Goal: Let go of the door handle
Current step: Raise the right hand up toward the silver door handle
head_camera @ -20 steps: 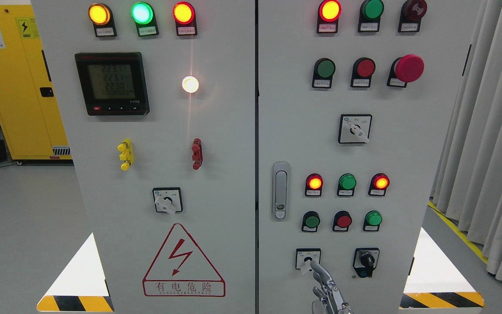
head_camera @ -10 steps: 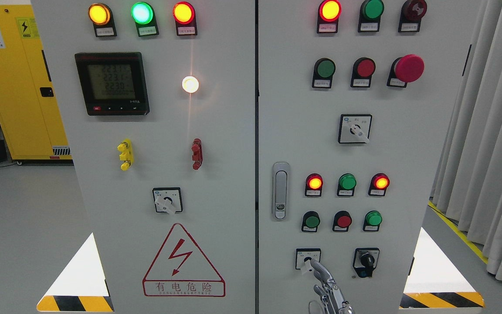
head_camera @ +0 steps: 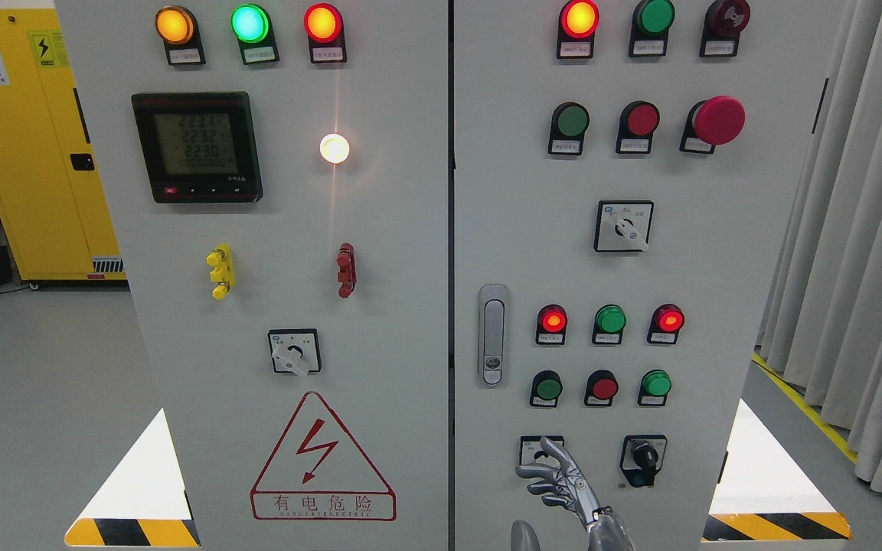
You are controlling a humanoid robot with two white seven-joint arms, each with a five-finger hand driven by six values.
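Left door (head_camera: 257,229): three round lamps on top, one black square meter (head_camera: 196,147), one white lamp, one yellow and one red clip, one rotary switch. Right door (head_camera: 717,268): door handle (head_camera: 493,334), slim oblong metal, at its left edge, mid-height, nothing touching it. Right hand (head_camera: 560,478), shiny metal, low over the bottom-left rotary switch (head_camera: 540,451), fingers spread, grasping nothing.
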